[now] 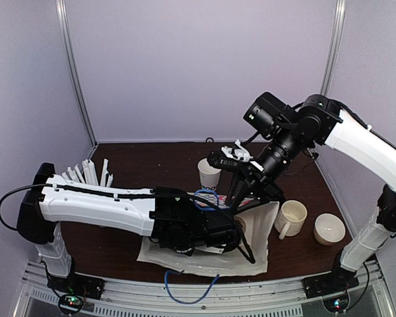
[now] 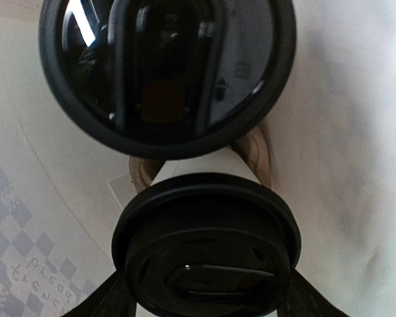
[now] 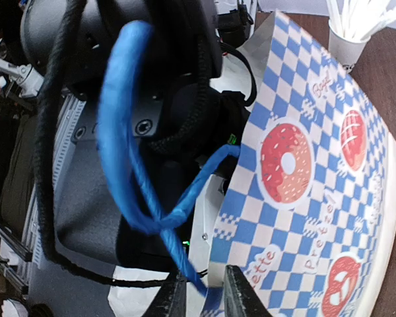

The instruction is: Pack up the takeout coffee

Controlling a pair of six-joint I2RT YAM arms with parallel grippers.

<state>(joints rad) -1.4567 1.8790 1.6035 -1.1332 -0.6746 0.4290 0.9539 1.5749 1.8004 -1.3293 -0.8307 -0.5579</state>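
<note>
Left claw (image 1: pixel 232 239), seen from the overhead camera, reaches into the mouth of the white paper bag (image 1: pixel 211 263) lying near the table's 6 o'clock edge. Its tips are hidden there. The right claw (image 1: pixel 241 193) hangs at the bag's 12 o'clock side. A cream mug (image 1: pixel 290 218) stands just beside the bag at 3 o'clock, and a cup of straws (image 1: pixel 86 173) sits well apart at 9 o'clock.

From the left wrist camera, dark fingers (image 2: pixel 98 305) flank a lidded cup (image 2: pixel 204 254) at 6 o'clock and appear clamped on its white body just under the black lid. A second lidded cup (image 2: pixel 165 72) stands just beside it at 12 o'clock, with a brown cardboard ring (image 2: pixel 259 155) showing between them. Both are inside the bag's pale walls.

From the right wrist camera, the right claw (image 3: pixel 204 296) is partly open around the bag's blue cord handle (image 3: pixel 127 122) beside the blue-checked panel.

These paper cups probably crush easily, and a full one would be top-heavy with a lid that could pop off. The safest hold is likely a gentle one on the body just below the lid rim, keeping the cup upright.
</note>
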